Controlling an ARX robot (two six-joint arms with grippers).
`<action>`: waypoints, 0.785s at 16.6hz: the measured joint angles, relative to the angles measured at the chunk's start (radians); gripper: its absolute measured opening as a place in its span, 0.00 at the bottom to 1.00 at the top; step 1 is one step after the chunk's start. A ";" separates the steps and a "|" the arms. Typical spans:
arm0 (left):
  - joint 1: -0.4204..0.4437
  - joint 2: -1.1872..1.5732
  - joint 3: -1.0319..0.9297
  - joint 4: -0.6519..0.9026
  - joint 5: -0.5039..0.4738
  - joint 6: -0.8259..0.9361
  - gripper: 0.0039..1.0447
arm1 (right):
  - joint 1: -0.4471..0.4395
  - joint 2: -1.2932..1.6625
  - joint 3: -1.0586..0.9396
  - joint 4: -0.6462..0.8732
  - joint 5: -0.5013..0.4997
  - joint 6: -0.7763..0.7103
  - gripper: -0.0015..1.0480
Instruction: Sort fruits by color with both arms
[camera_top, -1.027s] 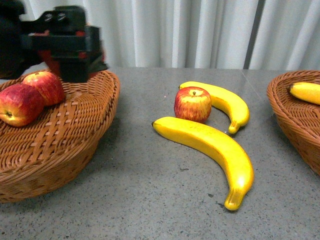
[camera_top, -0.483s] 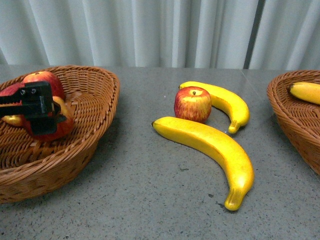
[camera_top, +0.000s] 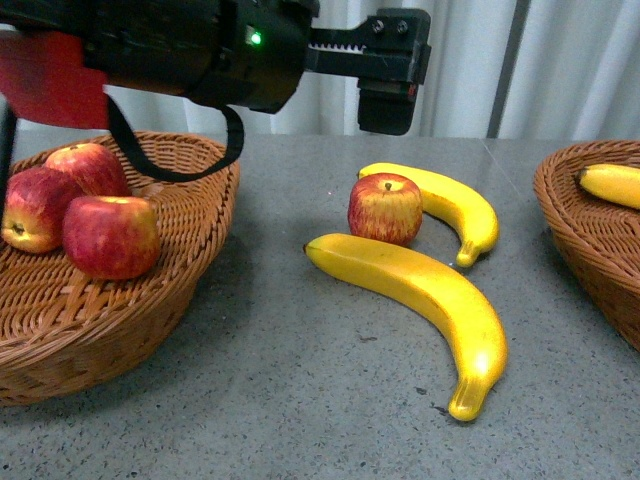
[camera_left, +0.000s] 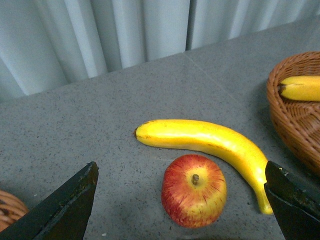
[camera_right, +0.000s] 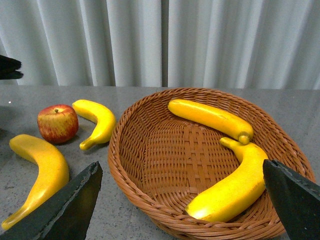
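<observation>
Beneath the left gripper (camera_left: 181, 170), spread wide and empty, an apple (camera_top: 385, 208) sits hemmed between two bananas (camera_top: 420, 295).

Front view: right edge cuts off brown wicker basket (camera_top: 585, 250) and yellow banana (camera_top: 612, 184) inside. Black left arm (camera_top: 180, 45) cropped at top-left.

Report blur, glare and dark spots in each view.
Front view: the left arm looms close and soft; glare on the big banana. Left wrist view: apple sharp, fingers mere black shapes. Right wrist view: even light, basket crisp.
</observation>
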 joint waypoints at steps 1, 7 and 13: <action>-0.005 0.046 0.043 -0.014 -0.004 0.004 0.94 | 0.000 0.000 0.000 0.000 0.000 0.000 0.94; -0.044 0.216 0.165 -0.054 -0.008 0.055 0.94 | 0.000 0.000 0.000 0.000 0.000 0.000 0.94; -0.036 0.371 0.246 -0.055 0.019 0.071 0.94 | 0.000 0.000 0.000 0.000 0.000 0.000 0.94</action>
